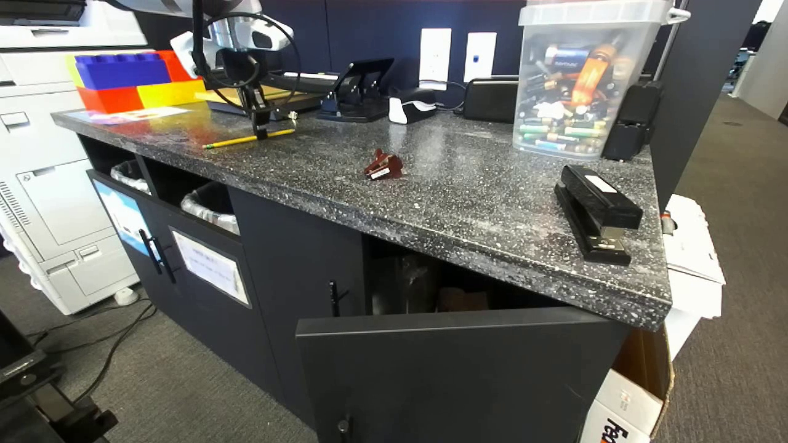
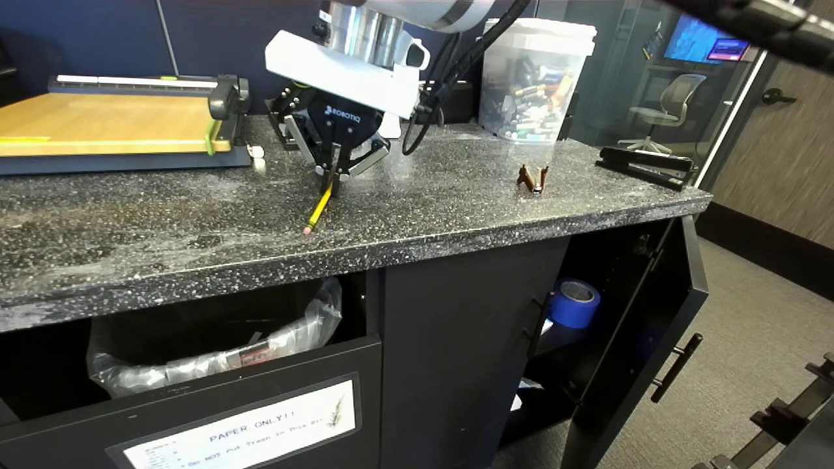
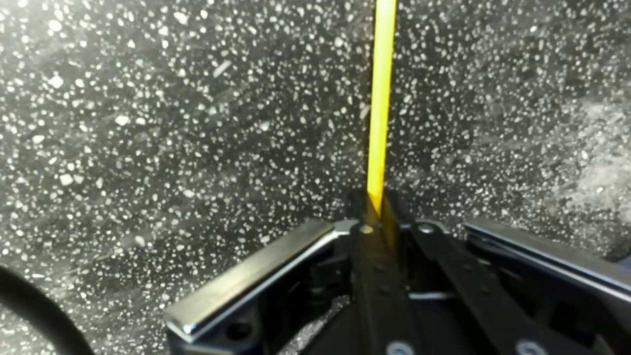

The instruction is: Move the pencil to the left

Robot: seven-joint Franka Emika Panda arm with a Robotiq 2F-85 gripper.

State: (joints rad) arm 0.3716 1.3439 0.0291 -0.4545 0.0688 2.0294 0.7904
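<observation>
The pencil (image 1: 234, 142) is a thin yellow stick at the dark speckled counter, near its front edge. It also shows in an exterior view (image 2: 319, 210), its pink eraser end pointing at the front edge. My gripper (image 1: 261, 131) points down, its fingers closed around the pencil's middle part. In an exterior view the fingertips (image 2: 330, 185) hide part of the pencil. In the wrist view the pencil (image 3: 382, 98) runs straight up from between the closed fingertips (image 3: 379, 212). The pencil lies on the counter or just above it; I cannot tell which.
A dark red staple remover (image 1: 384, 166) and a black stapler (image 1: 597, 212) lie on the counter (image 2: 417, 215). A clear bin of batteries (image 1: 554, 117) stands at the back. A paper cutter (image 2: 111, 124) and coloured blocks (image 1: 126, 74) stand on the other side.
</observation>
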